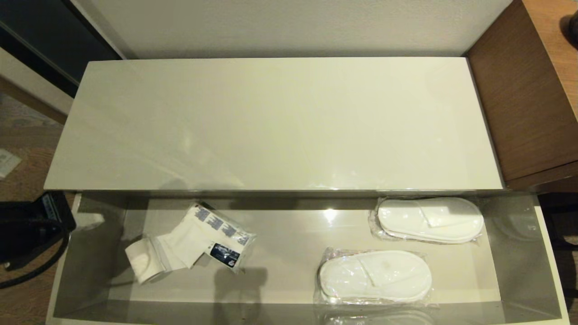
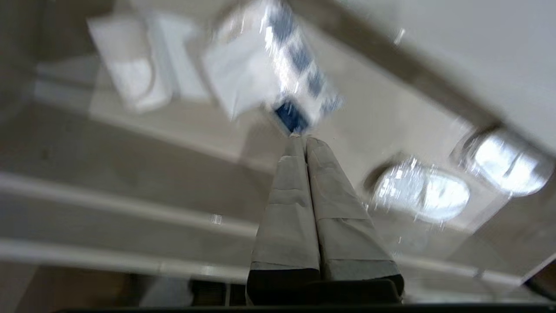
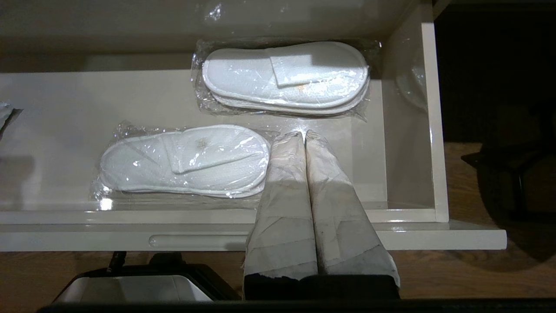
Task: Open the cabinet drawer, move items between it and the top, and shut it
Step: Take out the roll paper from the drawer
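Note:
The cabinet drawer (image 1: 90, 257) stands pulled out below the glossy cream top (image 1: 280, 122), which is bare. At the drawer's left end lie a white toilet-paper roll (image 1: 144, 261) and a white packet with blue printing (image 1: 214, 234). Two pairs of slippers in clear plastic lie at the right end, one at the back (image 1: 429, 220) and one at the front (image 1: 375, 275). My left gripper (image 2: 302, 138) is shut and empty, hovering at the drawer's left edge. My right gripper (image 3: 303, 134) is shut and empty over the drawer's front, beside the front slippers (image 3: 182, 161).
A brown wood-grain desk (image 1: 519, 99) adjoins the cabinet on the right. A wall runs behind it. On the left, beside the drawer, my left gripper (image 1: 27, 230) is over the wooden floor. A slip of paper (image 1: 6, 162) lies on the floor.

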